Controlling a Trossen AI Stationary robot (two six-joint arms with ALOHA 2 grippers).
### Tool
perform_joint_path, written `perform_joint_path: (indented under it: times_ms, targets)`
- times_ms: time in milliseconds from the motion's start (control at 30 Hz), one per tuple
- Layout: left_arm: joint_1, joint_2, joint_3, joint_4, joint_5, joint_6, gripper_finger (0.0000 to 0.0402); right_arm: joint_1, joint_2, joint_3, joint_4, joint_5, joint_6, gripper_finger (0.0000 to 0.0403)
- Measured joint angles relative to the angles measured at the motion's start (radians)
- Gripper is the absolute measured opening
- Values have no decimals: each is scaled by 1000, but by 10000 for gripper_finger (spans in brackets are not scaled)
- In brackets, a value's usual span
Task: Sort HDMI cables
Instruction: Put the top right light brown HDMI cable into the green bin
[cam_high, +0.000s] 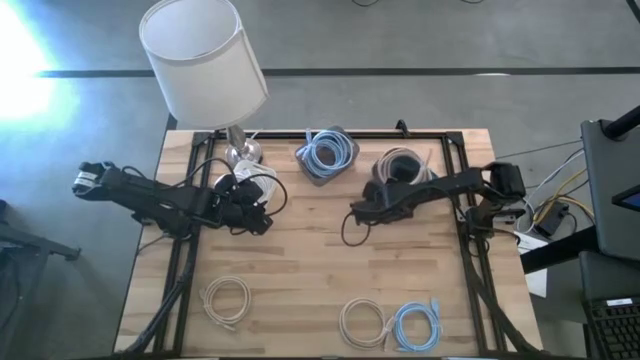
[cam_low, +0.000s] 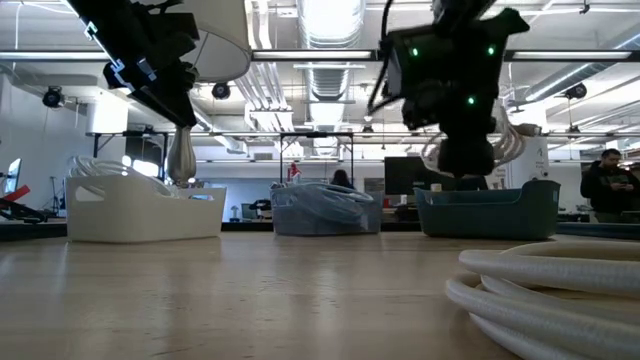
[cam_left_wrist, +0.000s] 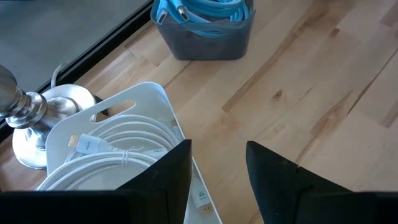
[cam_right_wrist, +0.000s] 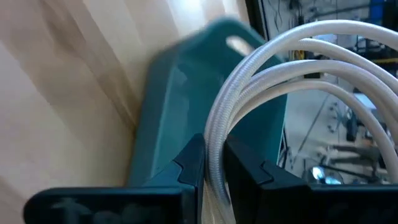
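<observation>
The right tool (cam_right_wrist: 214, 165) is clamped on a beige coiled cable (cam_right_wrist: 292, 68) beside the dark teal bin (cam_right_wrist: 186, 93); the left tool (cam_left_wrist: 217, 165) hangs open over the white bin (cam_left_wrist: 155, 102) with its white coil (cam_left_wrist: 118, 146). The grey bin (cam_high: 325, 155) holds light blue cable, and three coils wait near the wooden counter's (cam_high: 320, 260) front edge: white (cam_high: 226, 299), beige (cam_high: 364, 322), blue (cam_high: 415, 325). I judge it roughly half done, with bare room mid-counter.

White coils (cam_left_wrist: 112, 152) fill the white bin (cam_high: 262, 180) near the table's (cam_high: 300, 260) far-left edge; light-blue coils (cam_high: 328, 152) fill the grey bin (cam_high: 302, 160) at far-centre. Held beige coil (cam_right_wrist: 280, 74) hangs by the teal bin (cam_right_wrist: 180, 106). Near edge: white coil (cam_high: 226, 299), beige coil (cam_high: 362, 321), blue coil (cam_high: 417, 325).
</observation>
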Motion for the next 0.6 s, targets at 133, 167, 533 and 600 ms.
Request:
perform_joint_path:
  times_ms: [133, 167, 533, 600]
  targets:
    - [0, 0, 0, 1, 0, 0, 156, -37, 0, -53, 5, -8, 7, 44]
    - [0, 0, 0, 1, 0, 0, 156, -45, 0, -65, 9, -17, 8, 44]
    - [0, 0, 0, 7, -2, 0, 156, -108, 0, -183, 183, -63, -42, 46]
    - [0, 0, 0, 7, -2, 0, 156, -116, 0, -199, 202, -63, -42, 48]
